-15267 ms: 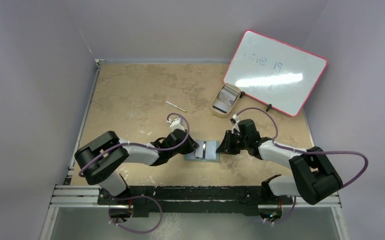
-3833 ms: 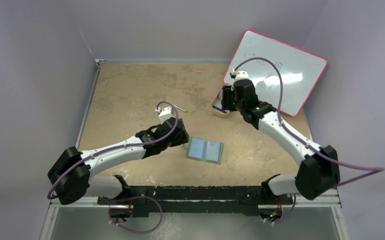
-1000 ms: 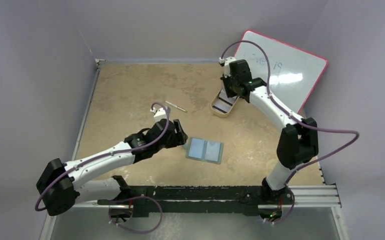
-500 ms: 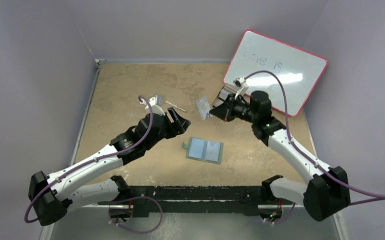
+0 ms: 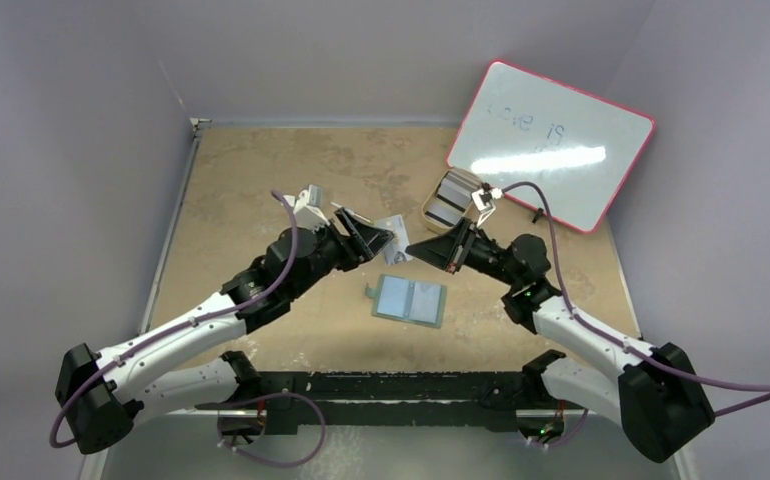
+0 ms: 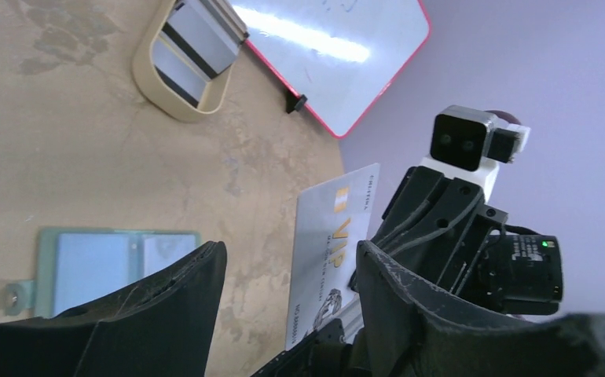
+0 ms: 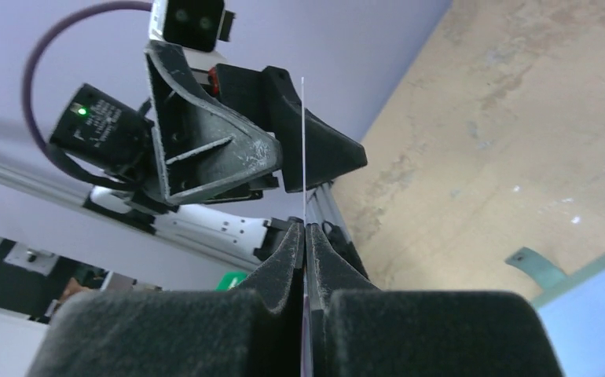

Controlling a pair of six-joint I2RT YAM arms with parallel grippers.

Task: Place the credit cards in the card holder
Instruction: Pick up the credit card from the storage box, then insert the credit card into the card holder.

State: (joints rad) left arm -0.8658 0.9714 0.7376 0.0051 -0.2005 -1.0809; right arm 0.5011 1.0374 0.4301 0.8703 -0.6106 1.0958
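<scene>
My right gripper [image 5: 413,247] is shut on one credit card [image 5: 393,228], a pale card with gold lettering [image 6: 331,251], held in the air above the table. In the right wrist view the card [image 7: 304,133] shows edge-on, sticking out past the pinching fingertips [image 7: 315,245]. My left gripper [image 5: 369,238] faces it with jaws open, and the card's free end sits between its fingers [image 6: 170,302] without touching them. More credit cards [image 5: 449,198] lie stacked in the beige tray [image 5: 433,218]. The card holder [image 5: 410,298] lies open and flat on the table below both grippers.
A pink-edged whiteboard [image 5: 551,140] leans at the back right, just behind the tray. The tan table [image 5: 261,180] ends at grey walls on the left and back. Both arms meet over the table's middle.
My right arm has swung from the tray toward the table's middle with a card in its grip. My left gripper has lifted, turned to face the card and closed in on it.
</scene>
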